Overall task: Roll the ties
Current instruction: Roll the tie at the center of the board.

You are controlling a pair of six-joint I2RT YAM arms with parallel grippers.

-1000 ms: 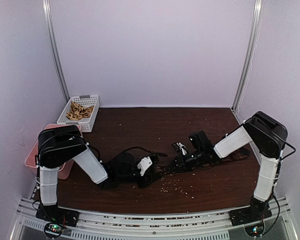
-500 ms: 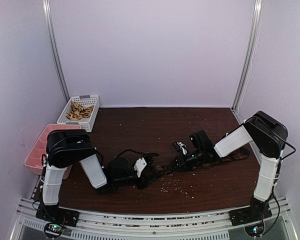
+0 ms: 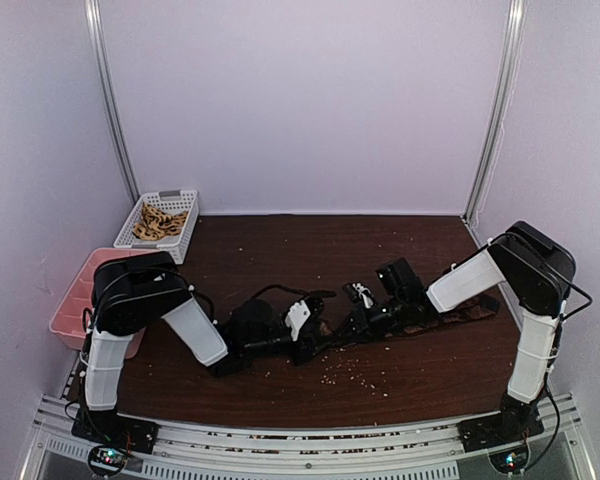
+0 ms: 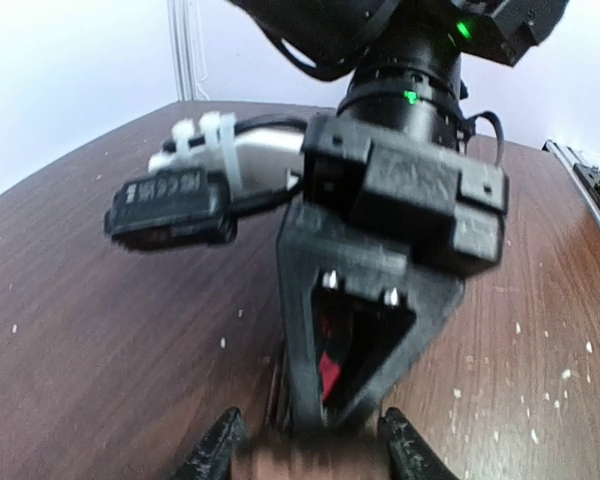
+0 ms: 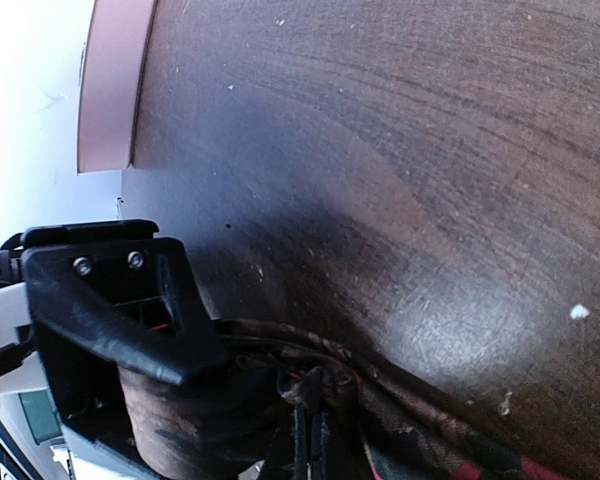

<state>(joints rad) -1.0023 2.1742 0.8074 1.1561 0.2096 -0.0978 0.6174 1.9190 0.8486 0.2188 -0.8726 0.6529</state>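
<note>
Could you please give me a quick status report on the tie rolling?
Left gripper shut on rolled end of tie. Right gripper facing it, grip unclear. Tail runs right along table. Crumbs nearby.

At the near edge the left hand point(image 4: 310, 448) pinches a blurred brown tie point(image 4: 310, 468) between its fingertips, and just beyond it the black right hand point(image 4: 325, 405) points down at the pale-flecked tabletop point(image 4: 100, 330), its tips at the tie.

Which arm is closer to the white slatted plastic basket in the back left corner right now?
Left. The left arm bends just in front of the white slatted plastic basket; the right arm stands across the dark wooden table, at its right edge.
</note>
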